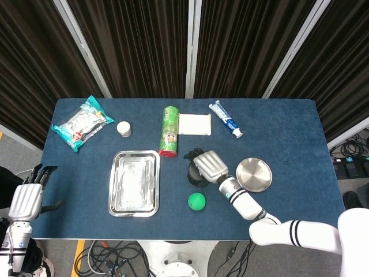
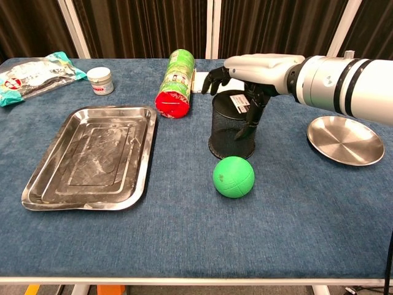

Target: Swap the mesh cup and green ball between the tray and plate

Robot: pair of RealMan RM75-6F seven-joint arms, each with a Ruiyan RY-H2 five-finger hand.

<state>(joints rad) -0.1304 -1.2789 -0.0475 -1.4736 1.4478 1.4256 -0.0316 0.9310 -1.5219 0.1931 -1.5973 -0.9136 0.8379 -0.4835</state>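
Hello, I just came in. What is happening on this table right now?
The robot's right hand is over the black mesh cup, with fingers reaching down around its rim; whether it grips the cup is not clear. The cup stands on the blue cloth, and the green ball lies in front of it. The steel tray and the round plate hold nothing. The left hand is off the table's edge, fingers apart, holding nothing.
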